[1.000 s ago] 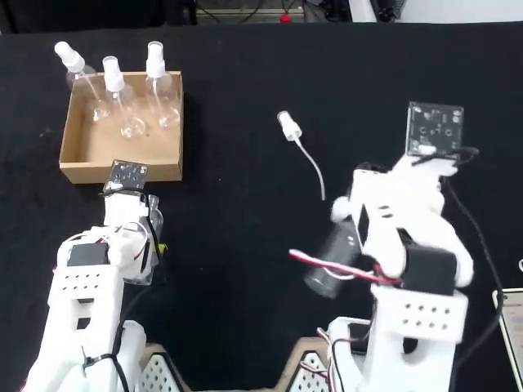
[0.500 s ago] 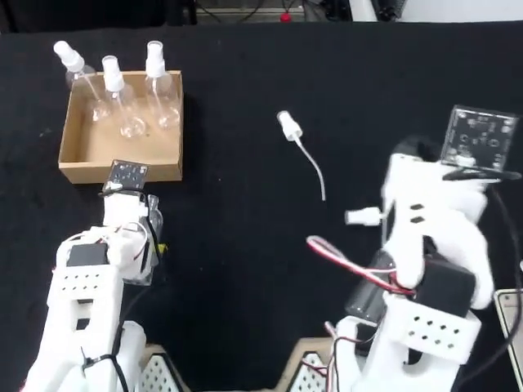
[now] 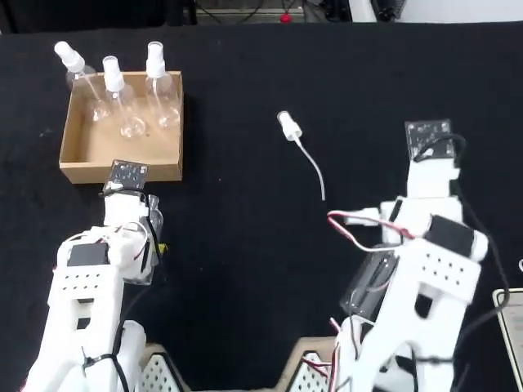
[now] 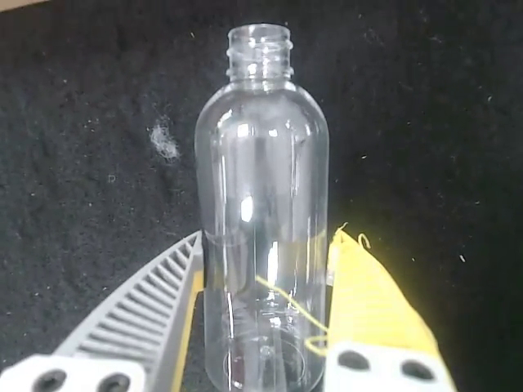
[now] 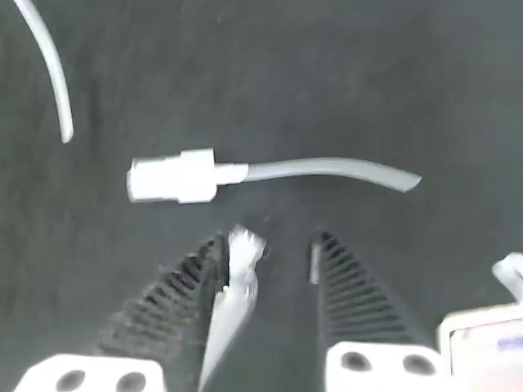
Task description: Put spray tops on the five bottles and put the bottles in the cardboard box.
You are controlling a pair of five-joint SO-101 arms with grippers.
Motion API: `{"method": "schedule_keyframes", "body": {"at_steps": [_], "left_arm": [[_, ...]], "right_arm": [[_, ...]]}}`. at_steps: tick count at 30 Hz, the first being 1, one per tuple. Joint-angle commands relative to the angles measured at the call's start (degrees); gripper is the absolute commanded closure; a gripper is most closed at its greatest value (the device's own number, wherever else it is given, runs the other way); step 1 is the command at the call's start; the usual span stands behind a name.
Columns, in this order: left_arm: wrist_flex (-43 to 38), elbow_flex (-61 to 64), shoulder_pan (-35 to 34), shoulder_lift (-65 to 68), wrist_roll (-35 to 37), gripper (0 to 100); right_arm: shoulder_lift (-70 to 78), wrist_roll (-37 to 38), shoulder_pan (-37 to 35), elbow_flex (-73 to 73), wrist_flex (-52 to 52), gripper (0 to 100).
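Note:
A clear bottle (image 4: pixel 263 188) without a top lies on the black table, with my left gripper (image 4: pixel 265 241) shut on its lower body; from above it sits just in front of the cardboard box (image 3: pixel 90 151). Three bottles with spray tops (image 3: pixel 122 98) stand in the box. A loose spray top (image 5: pixel 173 175) with a curved tube lies crosswise just ahead of my right gripper (image 5: pixel 270 249), which is open and holds nothing. From above it pokes out beside the right arm (image 3: pixel 364 216). Another spray top (image 3: pixel 288 126) with its long tube lies mid-table.
A white card (image 3: pixel 511 314) lies at the table's right edge, close to the right arm. The tube end of the mid-table spray top (image 5: pixel 51 73) lies a little beyond the right gripper. Bare black cloth stretches between the box and the right arm.
The right arm swung from the middle toward the right and is still moving, with its gripper just behind the nearer spray top. The left arm and its bottle kept still.

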Motion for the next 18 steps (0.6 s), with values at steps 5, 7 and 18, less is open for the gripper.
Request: {"method": "schedule_keyframes", "body": {"at_steps": [5,7,18], "left_arm": [[-0.88,-0.4,-0.22,-1.14,0.18,79],[-0.88,-0.4,-0.22,-1.14,0.18,79],[-0.88,-0.4,-0.31,-1.14,0.18,79]], "right_arm": [[9.19,5.71,7.21,-4.7,11.08,88.1],[11.38,6.86,8.62,-4.26,11.52,85.6],[19.91,6.51,1.05,-1.98,9.93,84.3]]}}
